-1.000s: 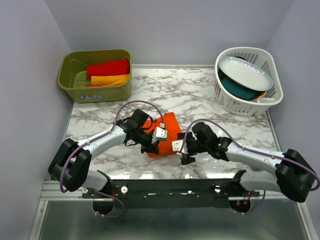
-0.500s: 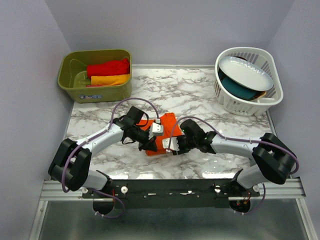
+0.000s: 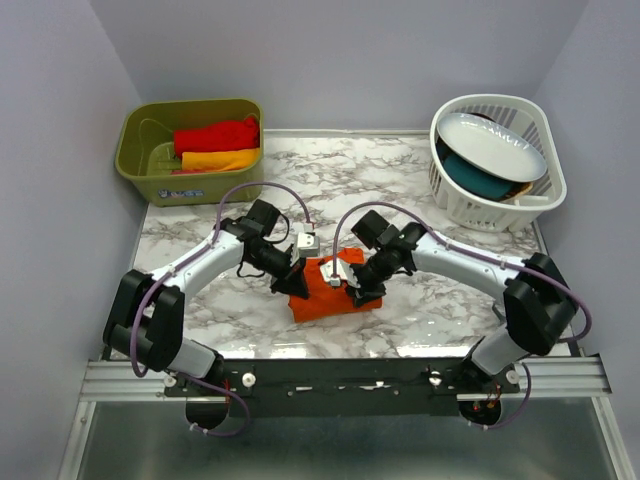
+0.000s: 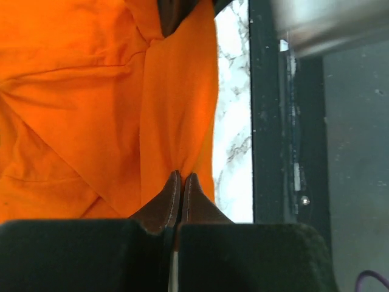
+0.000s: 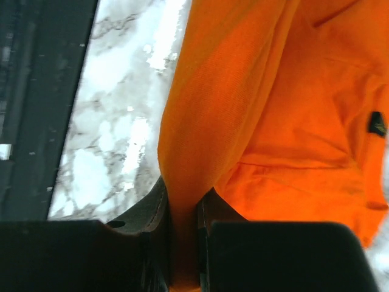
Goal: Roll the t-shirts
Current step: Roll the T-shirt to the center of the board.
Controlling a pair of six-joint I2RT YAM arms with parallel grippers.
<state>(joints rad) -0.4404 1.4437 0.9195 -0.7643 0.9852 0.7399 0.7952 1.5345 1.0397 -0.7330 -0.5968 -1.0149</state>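
The orange t-shirt (image 3: 320, 300) is pinched by the left claw (image 4: 182, 177) and, newly, the right claw (image 5: 181, 196); rolling can seemingly be started.

Soft, even overhead light keeps the top view sharp, with pale glare along the near edge of the glossy white marble tabletop (image 3: 430, 325). Both wrist views are bright: the vivid orange cloth t-shirt (image 4: 79, 109) looks saturated, and the marble beside it is washed-out and blurred.

Vivid orange t-shirt (image 3: 320, 300); white-grey marbled table (image 3: 390, 180); olive bin (image 3: 200, 186); white basket (image 3: 490, 216).
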